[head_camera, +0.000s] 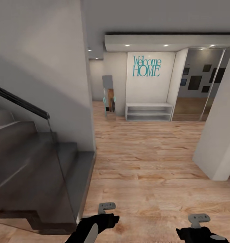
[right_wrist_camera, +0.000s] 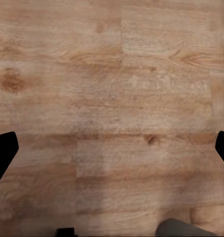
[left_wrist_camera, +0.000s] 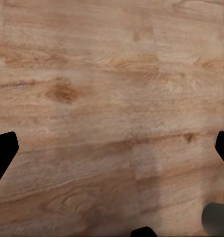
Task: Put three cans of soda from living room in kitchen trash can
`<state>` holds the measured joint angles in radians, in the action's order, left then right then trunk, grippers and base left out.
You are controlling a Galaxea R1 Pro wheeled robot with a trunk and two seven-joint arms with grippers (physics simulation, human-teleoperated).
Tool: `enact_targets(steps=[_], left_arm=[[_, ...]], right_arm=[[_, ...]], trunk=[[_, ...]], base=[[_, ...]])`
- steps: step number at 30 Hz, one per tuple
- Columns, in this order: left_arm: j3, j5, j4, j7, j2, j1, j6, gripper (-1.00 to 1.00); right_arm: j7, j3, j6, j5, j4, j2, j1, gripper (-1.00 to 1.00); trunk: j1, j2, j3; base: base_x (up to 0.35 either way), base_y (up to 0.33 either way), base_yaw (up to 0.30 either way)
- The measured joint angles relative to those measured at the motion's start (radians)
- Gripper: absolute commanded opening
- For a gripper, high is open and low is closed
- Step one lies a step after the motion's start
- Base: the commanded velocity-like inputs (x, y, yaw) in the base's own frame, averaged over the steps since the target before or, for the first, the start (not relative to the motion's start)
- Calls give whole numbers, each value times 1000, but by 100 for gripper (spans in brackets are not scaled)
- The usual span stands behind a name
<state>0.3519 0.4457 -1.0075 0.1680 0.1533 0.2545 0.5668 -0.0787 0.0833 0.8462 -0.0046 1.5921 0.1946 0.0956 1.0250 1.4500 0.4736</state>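
Both grippers, left (left_wrist_camera: 112, 148) and right (right_wrist_camera: 112, 148), hung spread wide above wood plank floor (head_camera: 152, 162) beside dark stairs (head_camera: 33, 162)

Ahead of you the wood floor (head_camera: 145, 162) lies open up to the white shelf bench (head_camera: 149, 112), hemmed by the dark staircase (head_camera: 37, 175) and grey wall (head_camera: 44, 67) at left and a white pillar (head_camera: 219, 135) at right.

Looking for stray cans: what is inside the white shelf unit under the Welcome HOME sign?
The white shelf unit shows two open shelves that look bare; their back corners are too shadowed and small to tell.
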Motion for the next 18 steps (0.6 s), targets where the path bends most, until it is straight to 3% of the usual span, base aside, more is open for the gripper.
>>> enact_targets(steps=[6, 18], left_arm=[[9, 3, 6, -5, -3, 0, -1, 100], [11, 2, 11, -7, -7, 0, -30, 100]], right_arm=[[-1, 32, 2, 0, 0, 0, -3, 100], [-1, 45, 2, 0, 0, 0, -5, 100]], trunk=[[0, 0, 0], [0, 0, 0]], base=[[0, 0, -292], [-14, 0, -292]])
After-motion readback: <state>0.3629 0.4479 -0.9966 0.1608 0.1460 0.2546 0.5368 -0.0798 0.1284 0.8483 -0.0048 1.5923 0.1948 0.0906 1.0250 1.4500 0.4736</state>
